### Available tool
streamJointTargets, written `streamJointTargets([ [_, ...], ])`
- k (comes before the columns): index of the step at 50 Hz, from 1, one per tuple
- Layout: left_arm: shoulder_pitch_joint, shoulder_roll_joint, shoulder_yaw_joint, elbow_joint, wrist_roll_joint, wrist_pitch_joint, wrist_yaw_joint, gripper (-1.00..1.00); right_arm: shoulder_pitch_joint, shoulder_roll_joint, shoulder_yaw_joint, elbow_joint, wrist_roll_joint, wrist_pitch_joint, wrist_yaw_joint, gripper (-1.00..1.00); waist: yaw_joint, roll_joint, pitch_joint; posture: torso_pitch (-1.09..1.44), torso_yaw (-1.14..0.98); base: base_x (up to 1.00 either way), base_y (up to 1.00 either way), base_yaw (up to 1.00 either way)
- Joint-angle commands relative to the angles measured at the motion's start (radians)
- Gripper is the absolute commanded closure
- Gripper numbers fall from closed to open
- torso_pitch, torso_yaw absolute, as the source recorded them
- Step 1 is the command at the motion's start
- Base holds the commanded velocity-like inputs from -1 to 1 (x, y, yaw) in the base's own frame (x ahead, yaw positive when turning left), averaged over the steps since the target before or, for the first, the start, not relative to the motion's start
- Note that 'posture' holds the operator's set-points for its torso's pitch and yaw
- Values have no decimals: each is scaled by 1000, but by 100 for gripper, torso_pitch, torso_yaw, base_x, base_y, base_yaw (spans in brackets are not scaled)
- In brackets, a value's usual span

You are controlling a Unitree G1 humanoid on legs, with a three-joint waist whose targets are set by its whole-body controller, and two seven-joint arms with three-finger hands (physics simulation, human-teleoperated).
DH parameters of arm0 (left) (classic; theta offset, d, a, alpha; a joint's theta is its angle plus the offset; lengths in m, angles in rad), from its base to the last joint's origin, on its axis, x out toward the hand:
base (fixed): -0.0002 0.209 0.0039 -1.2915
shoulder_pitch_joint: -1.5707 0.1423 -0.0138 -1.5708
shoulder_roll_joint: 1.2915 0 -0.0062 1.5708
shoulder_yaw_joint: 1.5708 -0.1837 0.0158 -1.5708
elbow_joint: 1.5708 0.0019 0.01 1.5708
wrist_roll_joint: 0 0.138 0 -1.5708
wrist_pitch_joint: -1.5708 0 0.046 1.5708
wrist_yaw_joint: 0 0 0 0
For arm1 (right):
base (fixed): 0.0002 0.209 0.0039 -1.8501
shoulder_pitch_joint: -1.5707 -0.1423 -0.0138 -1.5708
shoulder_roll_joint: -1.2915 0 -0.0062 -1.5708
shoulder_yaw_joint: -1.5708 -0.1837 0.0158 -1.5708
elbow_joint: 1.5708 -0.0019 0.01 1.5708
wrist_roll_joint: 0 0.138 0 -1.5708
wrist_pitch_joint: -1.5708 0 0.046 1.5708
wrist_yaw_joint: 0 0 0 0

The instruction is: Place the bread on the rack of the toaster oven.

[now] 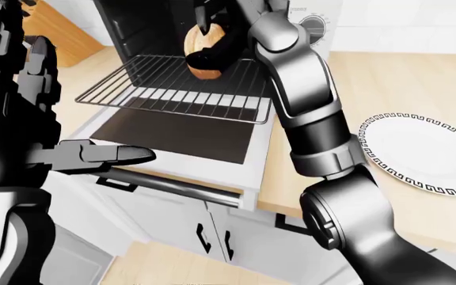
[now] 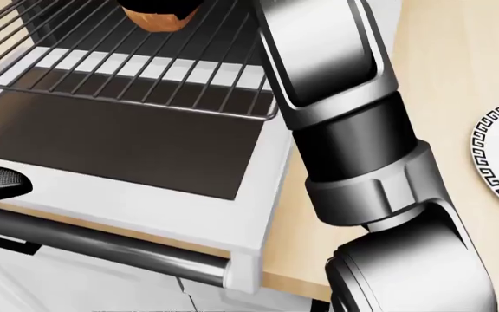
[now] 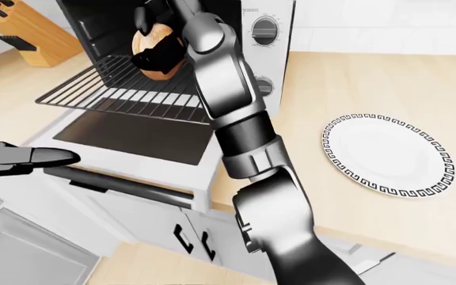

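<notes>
Wooden counter (image 3: pixel 355 77) with toaster oven (image 3: pixel 267 35), plate (image 3: pixel 388 155)

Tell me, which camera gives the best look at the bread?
The right-eye view: the bread shows nearly whole in the right hand, above the rack. The left-eye view shows it partly hidden by dark fingers; the head view catches only its lower edge at the top.

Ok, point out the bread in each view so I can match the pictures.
Left-eye view: bread at upper centre, over the pulled-out rack, held in the right robot hand.
Head view: top edge, left of centre, mostly cut off.
Right-eye view: upper left, inside the oven opening.
Shared landmark: the rack's wire bars just beneath it.
</notes>
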Motion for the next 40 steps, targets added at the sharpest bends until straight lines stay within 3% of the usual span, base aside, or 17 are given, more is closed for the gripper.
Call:
streamJointTargets([
  [1, -10, 11, 12, -11, 14, -36, -1, -100, -40, -8, -8, -27, -2, -36, -17, 100, 2, 4, -26, 0, 37, 0, 0, 0],
  [10, -5, 3, 13, -11, 19, -43, -7, -100, -37, -14, -6, -30, -14, -21, -21, 99, 20, 1, -31, 0, 37, 0, 0, 0],
  [24, -20, 2, 10, -11, 32, -31, -18, -100, -11, -10, -2, -73, -26, 12, -4, 64, 36, -3, -35, 0, 37, 0, 0, 0],
  [40, -17, -5, 0, -11, 48, -36, -20, -100, 5, -5, 3, -102, -39, 35, 11, 46, 47, -6, -38, 0, 37, 0, 0, 0],
])
